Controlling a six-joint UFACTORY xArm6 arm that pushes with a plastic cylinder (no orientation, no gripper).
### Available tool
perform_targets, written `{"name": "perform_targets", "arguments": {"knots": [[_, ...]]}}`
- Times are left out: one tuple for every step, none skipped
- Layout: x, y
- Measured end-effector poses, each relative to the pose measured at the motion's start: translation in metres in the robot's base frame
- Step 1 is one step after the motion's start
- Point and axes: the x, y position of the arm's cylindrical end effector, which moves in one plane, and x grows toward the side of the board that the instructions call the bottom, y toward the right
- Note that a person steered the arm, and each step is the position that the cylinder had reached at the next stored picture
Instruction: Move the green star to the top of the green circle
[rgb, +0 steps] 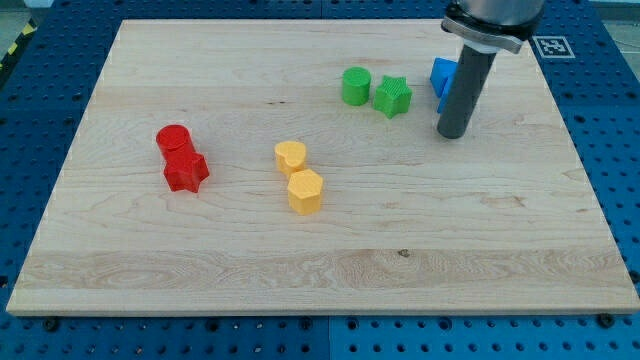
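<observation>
Green star (393, 96) beside green circle (355, 86) on pale wooden board (300, 260), my tip (452, 134) just right, fingers none

Rod upright, my tip (453, 133) down on board, view's upper right.

A pale wooden tabletop (330, 280) lies on a blue perforated base (610, 90). Toward the view's left, a red cylinder (174, 139) stands touching a red star-like block (186, 171) just below it. Near the middle, a yellow heart-shaped block (291, 155) sits against a yellow hexagon (305, 191) below it. At the view's upper right, a blue block (442, 76) is partly hidden, so its shape cannot be made out. A black-and-white marker (553, 45) lies off the board's top right corner.
</observation>
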Motion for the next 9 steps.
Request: {"name": "perform_targets", "arguments": {"knots": [[-0.016,-0.025],[-0.029,-0.060],[-0.045,-0.072],[-0.053,-0.072],[-0.078,-0.073],[-0.085,-0.073],[-0.092,-0.078],[-0.112,-0.079],[-0.136,-0.078]]}}
